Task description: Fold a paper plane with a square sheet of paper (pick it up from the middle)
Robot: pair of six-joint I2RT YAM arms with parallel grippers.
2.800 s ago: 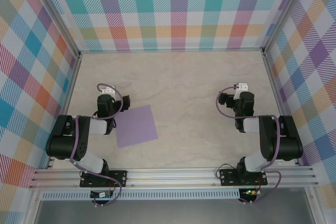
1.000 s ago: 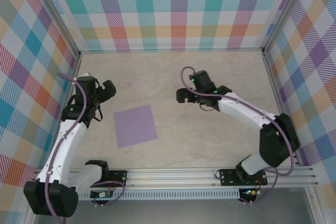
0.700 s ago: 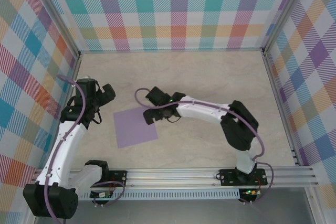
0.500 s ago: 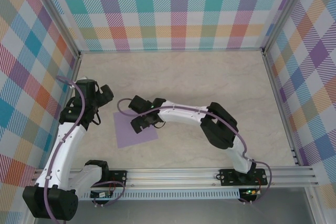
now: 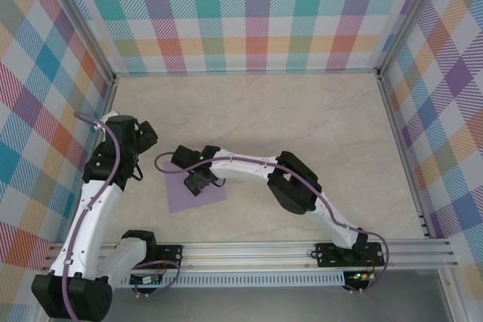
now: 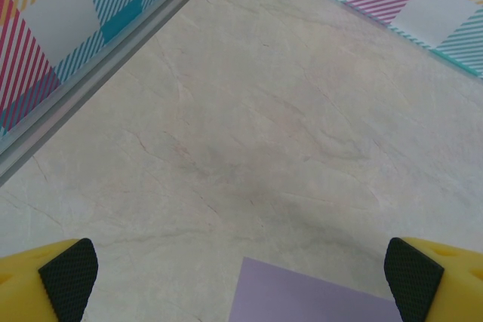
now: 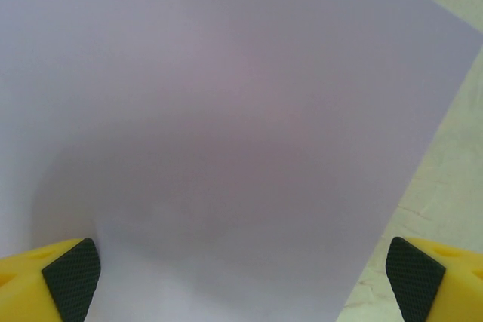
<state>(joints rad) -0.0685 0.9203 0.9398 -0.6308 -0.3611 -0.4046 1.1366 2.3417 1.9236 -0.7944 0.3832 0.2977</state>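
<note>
Jaws spread wide, the right gripper point(image 5: 194, 180) should drop onto the middle (not an edge) of the square sheet of paper point(image 5: 179, 200).

Photographed from above: pale, marble-veined table point(image 5: 317, 133), matte, with faint darker veins. Bore one square sheet of paper point(image 5: 178, 197), lavender, lying flat and unfolded on the left half, toward the near edge, its sides turned slightly off the table's own. Caught by the left wrist camera with the sheet's corner at the bottom edge; by the right wrist camera close up, the sheet's edge running diagonally across the veined surface.
</note>
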